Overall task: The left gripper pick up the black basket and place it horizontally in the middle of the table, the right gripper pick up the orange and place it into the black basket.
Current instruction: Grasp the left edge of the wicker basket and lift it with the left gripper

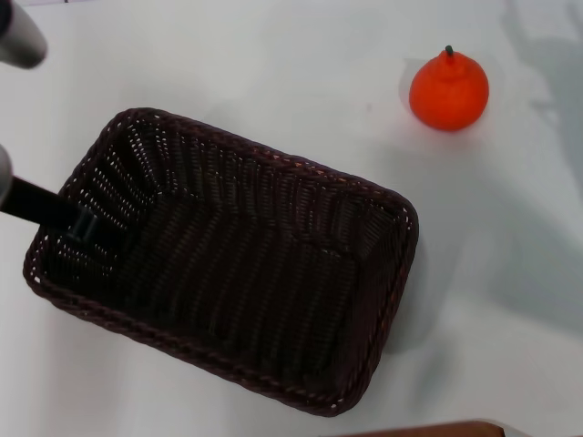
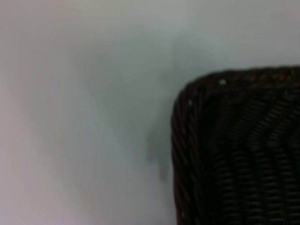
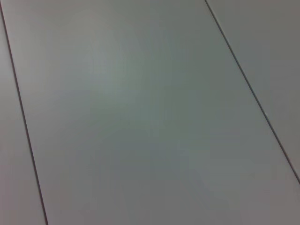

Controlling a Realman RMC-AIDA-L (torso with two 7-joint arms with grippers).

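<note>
The black basket (image 1: 273, 157) sits at an angle on the white table (image 1: 273, 64), left of centre, and is empty. My left gripper (image 1: 77, 223) comes in from the left on its grey arm, and its black finger (image 1: 50, 208) crosses the basket's left rim and lies against the inside of that wall, gripping it. A corner of the basket also shows in the left wrist view (image 2: 243, 150). The orange (image 1: 448, 89) stands alone at the far right, clear of the basket. My right gripper is out of view.
A brown edge (image 1: 437, 430) shows at the near side of the table. Part of a grey arm (image 1: 18, 32) is at the far left corner. The right wrist view shows only plain grey panels with thin seams.
</note>
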